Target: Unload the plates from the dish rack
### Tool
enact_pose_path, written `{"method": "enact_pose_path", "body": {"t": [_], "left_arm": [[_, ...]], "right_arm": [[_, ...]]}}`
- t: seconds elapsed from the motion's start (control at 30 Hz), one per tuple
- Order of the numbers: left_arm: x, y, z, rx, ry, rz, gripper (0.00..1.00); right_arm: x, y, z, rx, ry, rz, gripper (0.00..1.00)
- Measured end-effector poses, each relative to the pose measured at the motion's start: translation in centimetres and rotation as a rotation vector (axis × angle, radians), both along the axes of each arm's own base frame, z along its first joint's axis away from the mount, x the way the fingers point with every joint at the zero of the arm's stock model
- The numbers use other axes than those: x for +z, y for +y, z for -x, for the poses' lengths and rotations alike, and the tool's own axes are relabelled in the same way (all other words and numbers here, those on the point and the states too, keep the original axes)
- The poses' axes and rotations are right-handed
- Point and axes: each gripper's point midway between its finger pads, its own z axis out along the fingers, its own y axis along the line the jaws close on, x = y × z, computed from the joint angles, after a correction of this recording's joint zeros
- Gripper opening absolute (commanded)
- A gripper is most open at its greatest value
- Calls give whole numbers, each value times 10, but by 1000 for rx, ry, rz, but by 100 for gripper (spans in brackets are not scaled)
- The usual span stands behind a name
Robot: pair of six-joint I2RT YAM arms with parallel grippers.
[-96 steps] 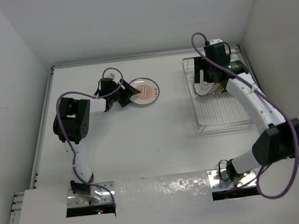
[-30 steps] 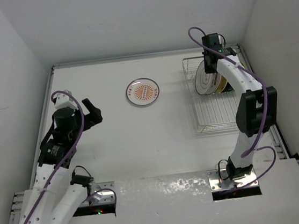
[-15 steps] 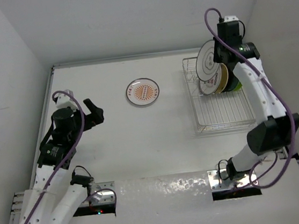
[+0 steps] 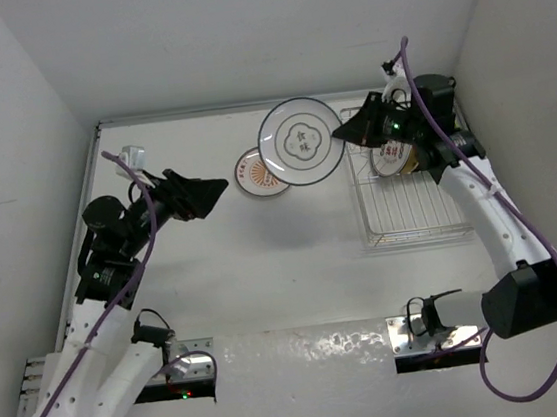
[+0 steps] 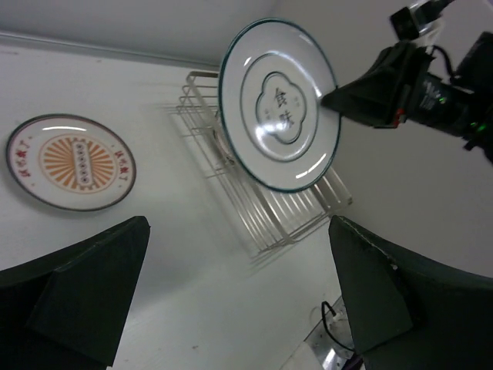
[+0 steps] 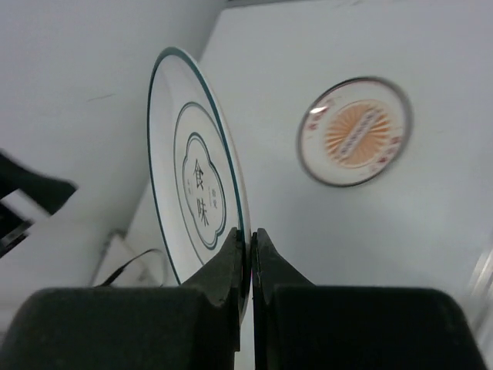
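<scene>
My right gripper [image 4: 343, 133] [image 6: 247, 233] is shut on the rim of a white plate with a dark green border [image 4: 300, 143] [image 5: 279, 104] [image 6: 192, 193], held on edge in the air left of the dish rack [image 4: 410, 216] [image 5: 266, 212]. More plates [image 4: 394, 160] stand upright in the rack's far end. A white plate with an orange sunburst [image 4: 251, 175] [image 5: 71, 162] [image 6: 354, 131] lies flat on the table, partly hidden under the held plate in the top view. My left gripper [image 4: 208, 190] [image 5: 239, 297] is open and empty, pointing toward the held plate from the left.
White walls close in the table on the left, back and right. The rack sits close to the right wall. Purple cables loop off both arms [image 4: 413, 62].
My right gripper has lifted the green-rimmed plate out of the rack and carried it left over the table. My left arm has swung toward the middle, its open gripper now facing that plate.
</scene>
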Motion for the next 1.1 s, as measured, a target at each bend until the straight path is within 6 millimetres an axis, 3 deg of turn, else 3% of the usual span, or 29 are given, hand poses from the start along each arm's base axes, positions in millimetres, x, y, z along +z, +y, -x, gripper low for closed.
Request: {"method": "enact_pose_path", "body": {"t": [0.13,0.23,0.33,0.4,0.43,0.47,0.5,0.57,0.63,0.7,0.77,0.8,0.83,0.9,1.0,1.1], "left_arm": [[5,-13,-10,-59,2,56,88],[-7,-19,-22,-73,59,75,77],[-18,-21,-28,-72,102,76,68],[-18,-22,-29,-70,104,81,52],[-16,-22,-30,-71,98,85,38],[-15,-22,-30,-74,93,89,12],[-13,-23,-29,-78,90,97,1],[-10,-25,-28,-87,81,101,0],[-10,-24,-30,-74,91,110,0],[-14,-23,-33,-56,110,114,0],[-17,-19,-37,-25,122,118,0],[-21,-17,-39,-2,133,122,0],[-24,-15,-42,20,144,127,0],[-32,-11,-52,64,173,130,0],[-54,-8,-71,119,235,121,0],[-87,-8,-95,165,329,89,0]], "right_arm": [[-3,43,19,145,35,-142,0],[12,78,36,266,9,-198,0],[27,98,51,352,-24,-243,0],[31,100,51,357,-37,-263,0],[30,102,50,358,-37,-269,0],[26,103,49,357,-27,-274,0],[22,104,48,354,-20,-276,0],[11,105,44,342,0,-272,0],[1,106,41,333,12,-269,13],[-3,106,40,327,27,-272,43],[-7,105,39,317,31,-262,60],[-11,103,38,307,30,-248,81],[-16,100,37,289,40,-236,91],[-31,89,32,224,51,-185,98],[-64,53,29,55,99,-70,99],[-83,19,31,-80,111,38,99]]}}
